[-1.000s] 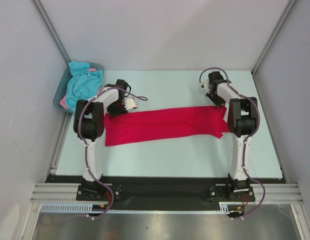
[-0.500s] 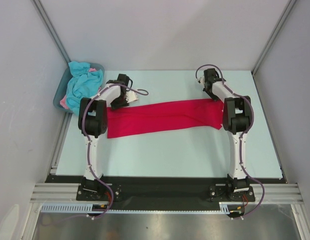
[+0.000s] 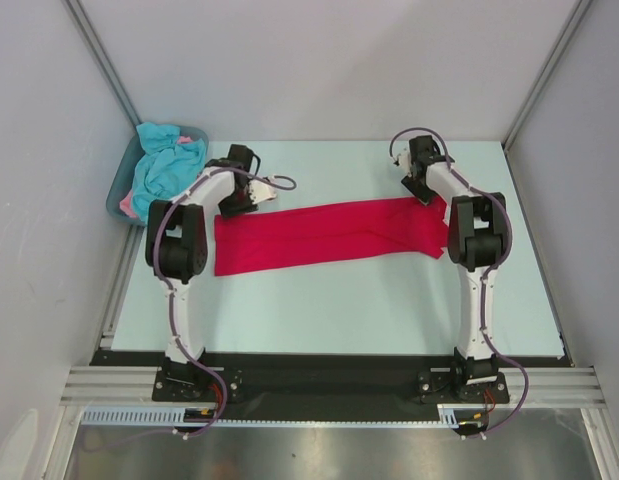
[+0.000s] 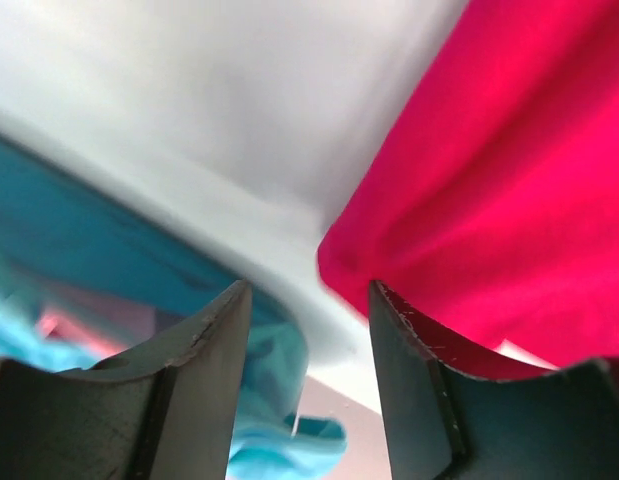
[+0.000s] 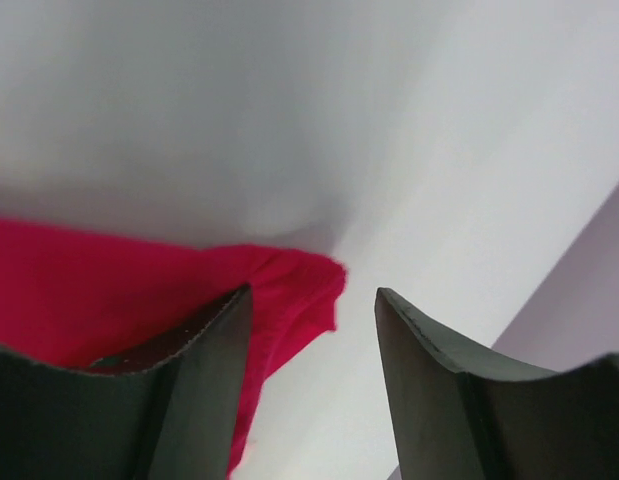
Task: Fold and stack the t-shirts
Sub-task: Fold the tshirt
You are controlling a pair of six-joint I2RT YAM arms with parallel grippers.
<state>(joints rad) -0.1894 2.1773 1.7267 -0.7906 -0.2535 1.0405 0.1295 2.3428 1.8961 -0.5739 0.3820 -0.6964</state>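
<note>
L gripper [image 4: 309,300]: dark fingers [image 4: 189,380] stand apart at bottom of frame, nothing btwn them. The red t-shirt [image 4: 489,190] fills the right side on a pale surface [image 4: 239,110], its rounded edge just above the right-hand finger. At left, v. blurred, is turquoise cloth [image 4: 274,430], poss. a shirt, w/ a pink patch [image 4: 49,325].

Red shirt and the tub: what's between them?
Between shirt and tub, bare table in the left wrist view; from above, the left arm hangs over it.
</note>
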